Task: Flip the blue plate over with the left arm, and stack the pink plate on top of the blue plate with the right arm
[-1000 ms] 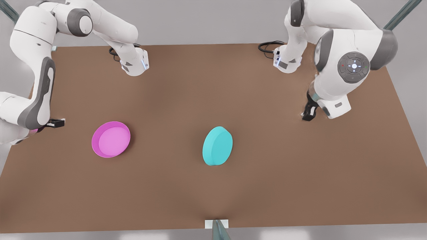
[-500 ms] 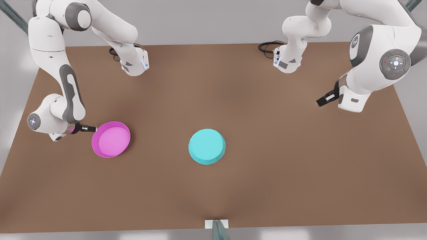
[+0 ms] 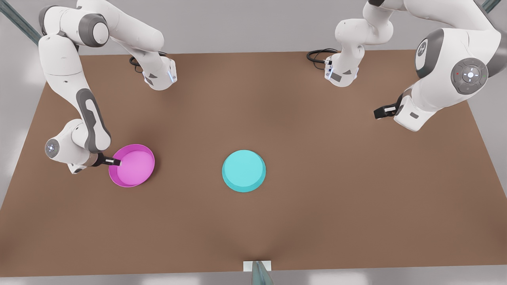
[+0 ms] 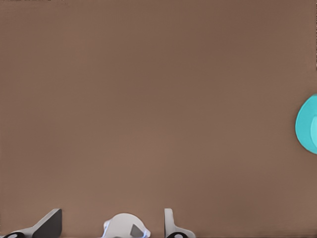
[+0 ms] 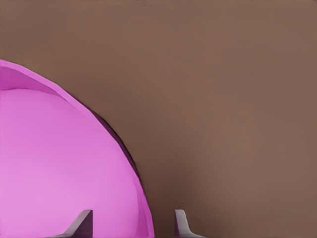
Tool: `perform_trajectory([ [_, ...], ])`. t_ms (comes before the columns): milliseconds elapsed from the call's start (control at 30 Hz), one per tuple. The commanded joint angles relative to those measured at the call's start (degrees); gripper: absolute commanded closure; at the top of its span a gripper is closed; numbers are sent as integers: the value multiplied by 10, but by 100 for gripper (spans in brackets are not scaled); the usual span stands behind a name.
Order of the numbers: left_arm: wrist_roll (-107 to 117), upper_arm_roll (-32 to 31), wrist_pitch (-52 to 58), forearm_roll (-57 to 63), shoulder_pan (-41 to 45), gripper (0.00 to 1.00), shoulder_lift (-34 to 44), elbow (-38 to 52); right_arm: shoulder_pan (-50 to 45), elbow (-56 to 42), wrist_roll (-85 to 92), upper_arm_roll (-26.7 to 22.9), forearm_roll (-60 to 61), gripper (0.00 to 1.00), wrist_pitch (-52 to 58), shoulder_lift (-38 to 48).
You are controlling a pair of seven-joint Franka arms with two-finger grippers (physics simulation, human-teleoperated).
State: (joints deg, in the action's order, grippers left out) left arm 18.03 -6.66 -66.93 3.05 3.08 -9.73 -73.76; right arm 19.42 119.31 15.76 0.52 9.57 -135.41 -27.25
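My right gripper [image 3: 116,161] straddled the pink plate's [image 3: 132,165] nine-o'clock rim, fingers apart, holding nothing.
Light, stiff, slick I judged it — pinch that rim; left gripper [image 3: 379,113] waited empty, spread, beyond the blue plate [image 3: 243,171], which lay underside-up.

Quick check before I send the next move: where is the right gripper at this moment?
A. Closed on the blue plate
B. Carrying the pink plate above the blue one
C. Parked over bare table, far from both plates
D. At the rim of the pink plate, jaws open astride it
D. The right gripper sits at the pink plate's rim; the right wrist view shows open jaws, one over the dish, one outside it.
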Motion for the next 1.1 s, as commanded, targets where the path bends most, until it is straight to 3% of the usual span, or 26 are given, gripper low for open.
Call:
perform_trajectory([
  [0,-130,0,1,0,0,0,1,0,-1,-2,22,0,-2,61,-6,0],
  [100,-130,0,1,0,0,0,1,0,-1,-4,23,1,-2,79,-4,0],
  [333,-130,0,1,0,0,0,2,0,0,-48,39,20,-2,79,98,20],
  [567,-131,0,0,0,0,0,1,0,-10,-90,50,125,111,79,153,31],
  [833,-189,19,-2,6,-2,0,1,0,-207,-193,-144,125,183,79,131,-19],
  [967,-185,19,0,6,-1,0,2,1,-267,-268,-226,125,184,79,125,-76],
  [1067,-179,19,9,6,-1,0,12,22,-309,-272,-258,124,185,79,93,-92],
])
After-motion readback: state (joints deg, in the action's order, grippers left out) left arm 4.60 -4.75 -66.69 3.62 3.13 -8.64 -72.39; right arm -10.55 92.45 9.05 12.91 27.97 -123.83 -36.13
